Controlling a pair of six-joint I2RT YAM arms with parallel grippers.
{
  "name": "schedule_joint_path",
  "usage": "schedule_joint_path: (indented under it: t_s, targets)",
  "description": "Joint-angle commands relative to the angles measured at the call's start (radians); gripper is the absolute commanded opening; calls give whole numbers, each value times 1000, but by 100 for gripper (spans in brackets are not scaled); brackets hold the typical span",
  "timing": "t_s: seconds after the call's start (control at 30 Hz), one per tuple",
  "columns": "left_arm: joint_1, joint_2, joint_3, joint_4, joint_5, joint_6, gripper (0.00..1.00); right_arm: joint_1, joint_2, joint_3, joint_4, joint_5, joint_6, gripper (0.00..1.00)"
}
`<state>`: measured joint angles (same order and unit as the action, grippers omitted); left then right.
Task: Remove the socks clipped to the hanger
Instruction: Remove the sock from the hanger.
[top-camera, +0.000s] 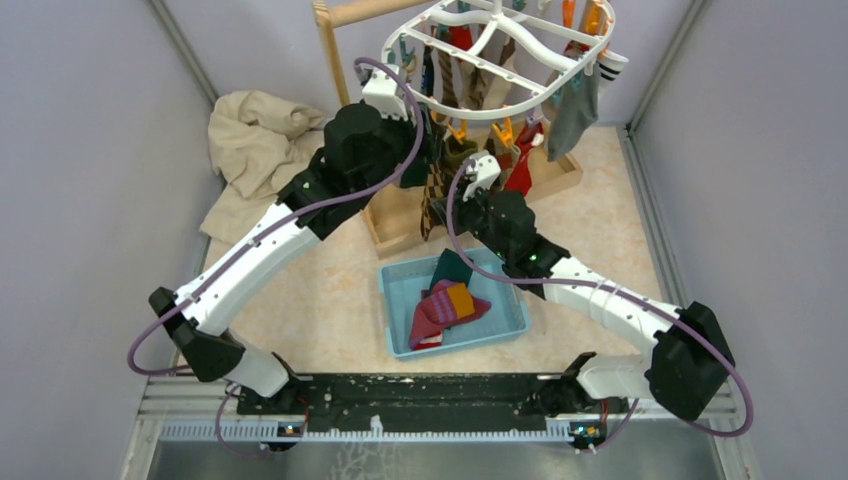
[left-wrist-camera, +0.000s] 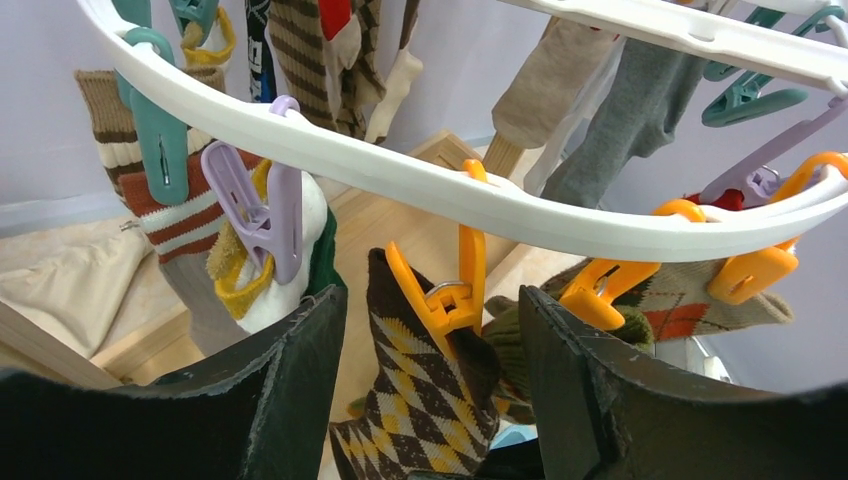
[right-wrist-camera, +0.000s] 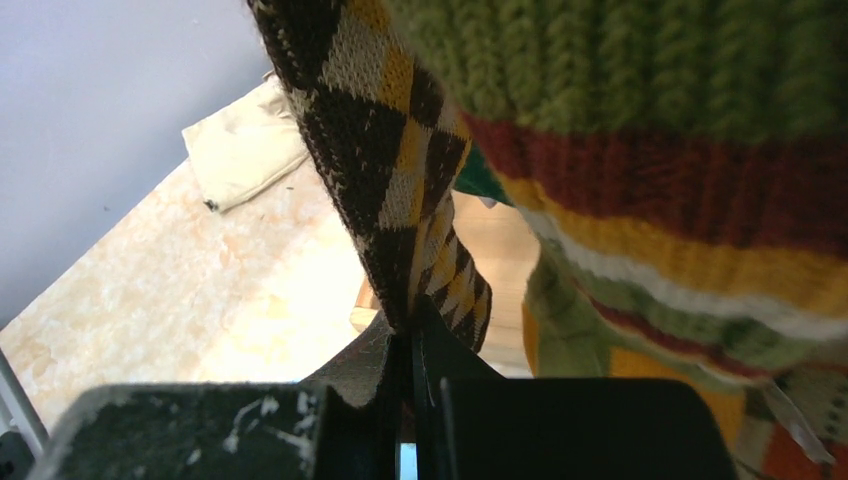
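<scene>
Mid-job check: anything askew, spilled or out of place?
Only the beige cloth, crumpled in a heap at the far left, beside the stand. The loose socks lie inside the bin; none spilled.

The workspace is enclosed on 3 sides by plain pale lilac-grey walls (top-camera: 90, 150), joined at the rear corners by thin metal strips (top-camera: 185, 50). The table top (top-camera: 310, 320) is finished in a beige marbled pattern and lit evenly, w/ soft shadows. A light wooden stand (top-camera: 328, 50) is set at back centre. A crumpled beige cloth (top-camera: 250, 140) is heaped at rear left, near the wall. A black base plate (top-camera: 430, 395) is fixed along the near edge.
</scene>
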<state>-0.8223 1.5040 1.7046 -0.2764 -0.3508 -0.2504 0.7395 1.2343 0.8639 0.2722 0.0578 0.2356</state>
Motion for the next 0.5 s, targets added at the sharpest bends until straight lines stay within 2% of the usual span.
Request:
schedule_joint_path:
  t_s: [0.0,0.47]
  targets:
    - [5,37,45,3,-19,-22,69,11,10,33,47,-9,-13,0]
    - [4,72,68,3,-33,-30,65,17,9,35,38,-5,-18,0]
